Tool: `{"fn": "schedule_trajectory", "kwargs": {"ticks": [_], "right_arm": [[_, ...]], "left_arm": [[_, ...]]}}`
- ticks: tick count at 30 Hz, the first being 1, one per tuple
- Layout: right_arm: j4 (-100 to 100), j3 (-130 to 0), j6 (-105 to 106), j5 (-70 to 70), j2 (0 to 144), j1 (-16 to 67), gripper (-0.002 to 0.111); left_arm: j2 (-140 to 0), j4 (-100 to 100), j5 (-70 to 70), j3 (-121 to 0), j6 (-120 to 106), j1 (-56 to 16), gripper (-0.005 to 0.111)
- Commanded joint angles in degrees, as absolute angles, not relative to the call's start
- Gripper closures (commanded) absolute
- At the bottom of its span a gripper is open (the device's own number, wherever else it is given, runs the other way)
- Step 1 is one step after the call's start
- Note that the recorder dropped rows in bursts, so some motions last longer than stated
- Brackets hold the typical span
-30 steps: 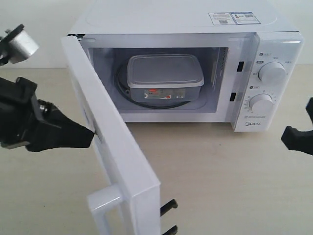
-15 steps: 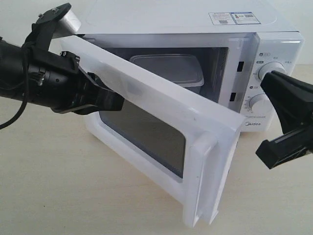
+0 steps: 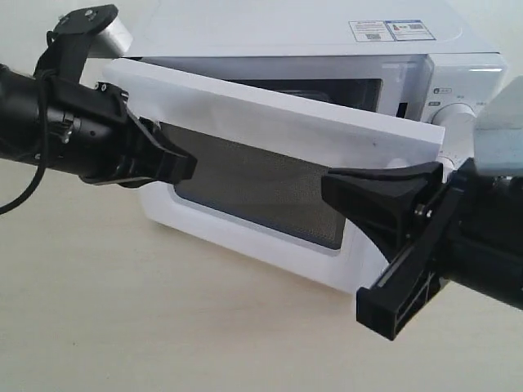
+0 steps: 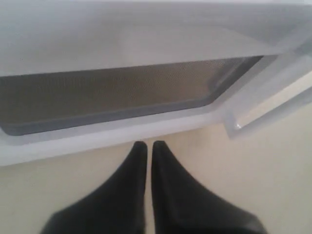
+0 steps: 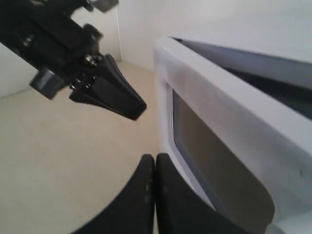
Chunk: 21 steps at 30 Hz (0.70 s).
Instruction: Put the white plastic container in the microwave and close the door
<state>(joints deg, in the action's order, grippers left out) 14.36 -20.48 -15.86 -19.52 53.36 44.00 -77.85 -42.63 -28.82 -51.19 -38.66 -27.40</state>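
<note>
Both left gripper (image 3: 190, 167) and right gripper (image 3: 328, 184) hover beside the door (image 3: 270, 122), jaws pressed together.

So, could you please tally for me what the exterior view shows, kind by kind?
microwave: 1
door, ajar: 1
grippers, fingers together: 2 (left gripper, right gripper)
dial in view: 1
label on top: 1
Total: 6

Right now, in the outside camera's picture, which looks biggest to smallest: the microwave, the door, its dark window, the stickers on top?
1. microwave
2. door (nearer the camera, nearly as big)
3. dark window
4. stickers
</note>
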Motion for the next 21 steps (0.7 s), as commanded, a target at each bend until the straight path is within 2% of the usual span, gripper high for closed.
{"fn": "schedule_trajectory", "kwargs": {"ticks": [1,5,10,21], "right_arm": [[14.20,-21.70,-18.95,-15.35,53.20,44.02,0.109],[7.77,-28.00,-14.06,-5.57,53.31,43.91,0.109],[8.00,-37.12,-14.06,7.19,59.41,43.91,0.109],[8.00,-42.04,-20.43,3.40,70.13,41.97,0.109]], "left_arm": [[-76.46,-28.34,-32.77,-51.56,-22.32,-27.85,0.102],[-70.34,-15.87,-44.08,-51.45,-12.68,-27.85,0.102],[-57.23,-15.63,-45.42,-49.03,-10.12,-27.85,0.102],[-29.64,-11.54,-47.52,-38.13,-1.70,-27.85,0.102]]}}
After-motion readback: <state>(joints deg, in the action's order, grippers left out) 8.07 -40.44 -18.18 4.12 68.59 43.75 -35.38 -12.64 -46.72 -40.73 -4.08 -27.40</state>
